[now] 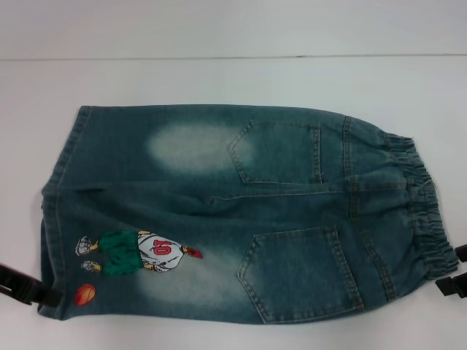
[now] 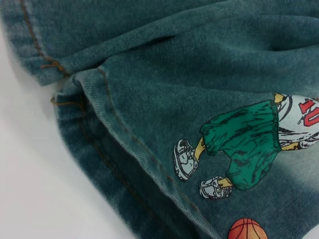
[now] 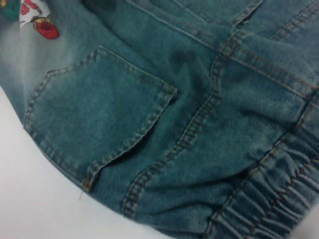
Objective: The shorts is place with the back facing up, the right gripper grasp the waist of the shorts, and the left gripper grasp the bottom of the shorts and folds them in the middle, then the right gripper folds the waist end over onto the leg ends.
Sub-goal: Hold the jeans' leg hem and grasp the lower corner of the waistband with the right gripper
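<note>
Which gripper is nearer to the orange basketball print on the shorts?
The left. The left gripper sits at the leg hem, right beside the basketball print. The right gripper is at the waistband, across the shorts.

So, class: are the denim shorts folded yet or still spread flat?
Spread flat, back up: the shorts show both back pockets side by side, elastic waistband at one end, leg hems at the other.

Blue-green washed denim shorts (image 1: pixel 292 197) had pale faded patches, tan stitching, a printed player (image 1: pixel 135 253) in green shorts and white-red jersey, an orange basketball (image 1: pixel 86 293), on a white table (image 1: pixel 219 80).
</note>
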Robot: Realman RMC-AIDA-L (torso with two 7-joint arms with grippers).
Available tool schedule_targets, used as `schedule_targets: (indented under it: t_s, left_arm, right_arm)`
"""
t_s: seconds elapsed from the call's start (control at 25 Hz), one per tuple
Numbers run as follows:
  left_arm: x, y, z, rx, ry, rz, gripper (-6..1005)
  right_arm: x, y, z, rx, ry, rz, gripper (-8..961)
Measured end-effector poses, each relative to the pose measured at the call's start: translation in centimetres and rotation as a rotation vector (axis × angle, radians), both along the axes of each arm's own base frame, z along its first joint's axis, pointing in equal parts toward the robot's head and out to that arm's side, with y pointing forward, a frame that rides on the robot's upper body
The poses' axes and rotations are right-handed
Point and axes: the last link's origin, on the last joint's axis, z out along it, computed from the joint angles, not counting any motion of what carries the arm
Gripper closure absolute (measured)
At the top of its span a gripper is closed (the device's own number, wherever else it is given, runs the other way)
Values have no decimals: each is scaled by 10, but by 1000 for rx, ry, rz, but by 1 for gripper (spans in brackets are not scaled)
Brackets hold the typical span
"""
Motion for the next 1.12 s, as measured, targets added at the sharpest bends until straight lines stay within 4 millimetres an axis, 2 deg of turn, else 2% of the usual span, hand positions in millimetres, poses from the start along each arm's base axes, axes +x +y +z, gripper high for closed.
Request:
schedule_targets:
  t_s: [0.24, 0.44, 0.8, 1.0, 1.12]
  left_arm:
    - [-1, -1, 0, 1, 1, 2, 983]
    - [-1, -1, 1, 2, 1, 5, 983]
    - [0, 0, 1, -1, 0, 1, 984]
    - [2, 1, 0, -1, -2, -3, 984]
    - [2, 2, -2, 1, -3, -4, 984]
  right_arm:
    - [2, 4, -10, -2, 11, 14, 61]
    - [0, 5, -15, -7, 19, 31, 217]
    - [-3, 5, -11, 4, 8, 51, 468]
    - [-5, 6, -11, -1, 12, 62, 712]
    - [-6, 6, -13, -16, 10, 98, 826]
